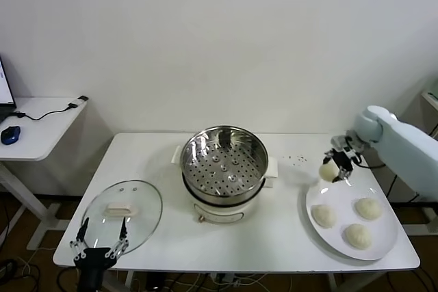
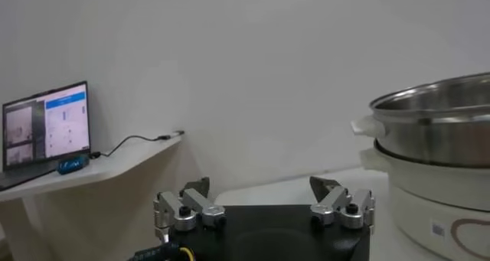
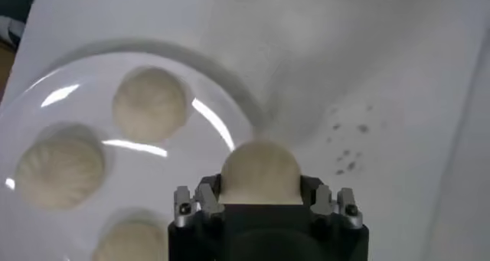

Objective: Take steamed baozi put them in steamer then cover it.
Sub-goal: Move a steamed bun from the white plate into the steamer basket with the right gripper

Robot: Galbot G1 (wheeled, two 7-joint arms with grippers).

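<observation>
We had the right gripper [image 1: 338,163] clamped on one steamed baozi [image 1: 329,169], raised just above the far rim of the white plate [image 1: 387,244], because each bun had to travel from there across to the steamer [image 1: 224,162] at the centre of the table [image 1: 287,237]. Three more buns [image 1: 324,215] lay on the plate, waiting their turn. The steamer basket stood open and empty, its perforated floor bare, so we judged this the first transfer. The cover [image 1: 122,207] lay flat on the table to the steamer's left, out of the way until all four were in. Our left gripper [image 1: 101,241] hung idle at the table's near edge, just beside the cover, its fingers spread wide. In the right wrist view the gripper body hid the lower half of the held bun [image 3: 260,171], so we could not see how deep the fingers sat on it.
</observation>
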